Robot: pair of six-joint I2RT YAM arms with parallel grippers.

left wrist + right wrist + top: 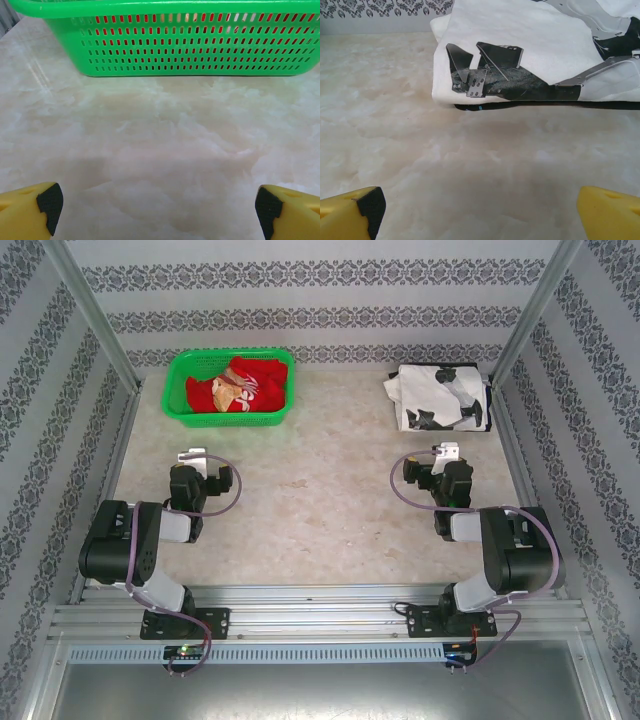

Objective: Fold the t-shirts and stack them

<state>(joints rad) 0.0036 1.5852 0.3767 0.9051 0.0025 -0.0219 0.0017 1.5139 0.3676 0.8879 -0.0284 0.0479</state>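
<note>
The left pincer (192,454) and right pincer (447,451) stand apart, empty. The red shirt (240,388) lies crumpled in the basket (230,421), and the white shirt (435,395) is far right on the counter (320,510). Best to pinch the red cloth high, clear of the mesh.

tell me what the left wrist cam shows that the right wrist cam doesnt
Left wrist: the green basket across the top of the frame, with the red shirt showing through its slots.
Right wrist: the white shirt with black print, lying on the table, and a strip of patterned wall behind it.
Both: bare marbled tabletop ahead, and that arm's own yellow jaws standing open at the bottom corners, holding nothing.
</note>
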